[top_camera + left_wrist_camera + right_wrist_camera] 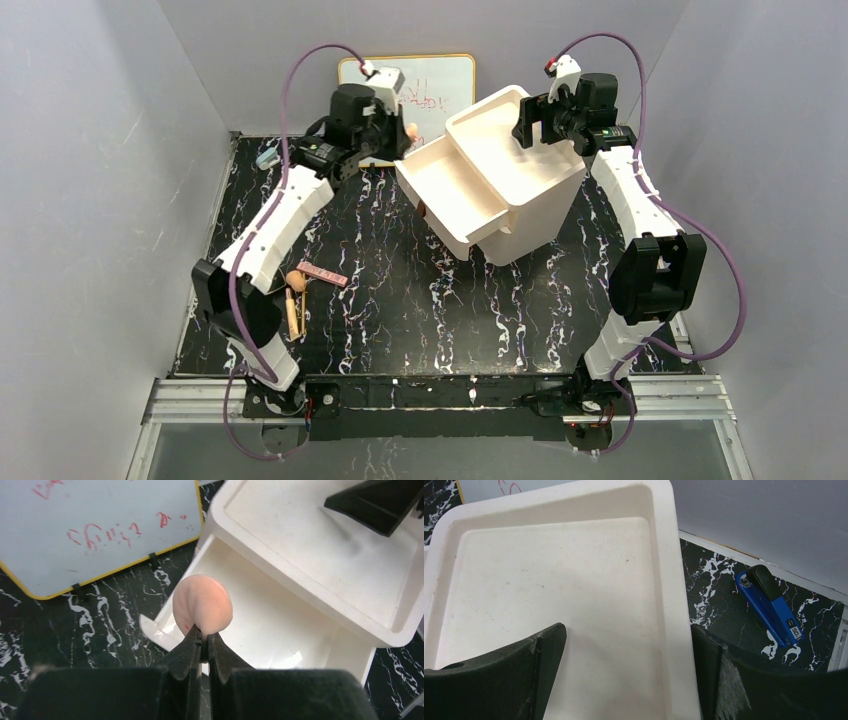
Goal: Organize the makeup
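The round peach puff (202,603) stood on edge, broad face toward the left wrist camera. It rose straight out of the left gripper (202,642), whose fingertips pinched its lower rim above the corner of the open white drawer (280,630). That pinched rim was hidden, and from above only a peach sliver showed beside the wrist. The left arm reached far forward, while the right gripper (626,652) hung spread wide and empty over the organizer's top tray (549,570).

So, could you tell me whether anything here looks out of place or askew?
Yes: a blue stapler lies on the table beside the white organizer, and it isn't makeup. The organizer also sits skewed to the table's edges.
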### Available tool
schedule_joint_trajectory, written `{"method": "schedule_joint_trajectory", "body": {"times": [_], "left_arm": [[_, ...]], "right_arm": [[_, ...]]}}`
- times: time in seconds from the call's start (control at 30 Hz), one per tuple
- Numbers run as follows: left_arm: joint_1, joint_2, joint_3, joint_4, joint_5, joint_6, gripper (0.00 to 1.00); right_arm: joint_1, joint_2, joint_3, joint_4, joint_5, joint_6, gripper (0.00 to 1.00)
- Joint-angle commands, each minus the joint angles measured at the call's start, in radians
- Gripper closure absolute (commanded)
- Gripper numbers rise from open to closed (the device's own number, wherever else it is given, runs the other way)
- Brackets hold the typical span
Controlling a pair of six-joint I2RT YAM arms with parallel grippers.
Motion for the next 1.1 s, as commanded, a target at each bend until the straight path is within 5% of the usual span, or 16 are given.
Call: {"method": "schedule_joint_trajectory", "body": {"times": [0.0, 0.2, 0.3, 0.47, 0.53, 0.9, 1.07], "left_arm": [[-0.062, 0.064, 0.044, -0.043, 0.055, 0.043, 1.0], [-0.114, 0.104, 0.032, -0.068, 0.059, 0.029, 1.0], [-0.124, 0.098, -0.003, -0.068, 0.047, 0.02, 0.92], [-0.126, 0.076, -0.043, -0.063, 0.023, 0.016, 0.5], [-0.126, 0.06, -0.05, -0.057, -0.01, 0.01, 0.42], [-0.097, -0.216, -0.122, -0.135, -0.412, 0.087, 0.31], [0.041, -0.313, -0.257, -0.253, -0.405, 0.048, 0.31]], "right_arm": [[0.012, -0.002, -0.02, -0.04, 0.002, 0.002, 0.01], [0.011, -0.007, -0.031, -0.034, 0.009, -0.001, 0.01], [0.011, -0.007, -0.034, -0.032, 0.01, 0.001, 0.01], [0.01, 0.001, -0.03, -0.031, 0.004, 0.004, 0.01], [0.011, 0.001, -0.032, -0.033, 0.005, 0.006, 0.01], [0.011, -0.013, -0.056, -0.025, 0.018, 0.0, 0.01], [0.013, 0.003, -0.042, -0.031, 0.005, 0.007, 0.01]]}}
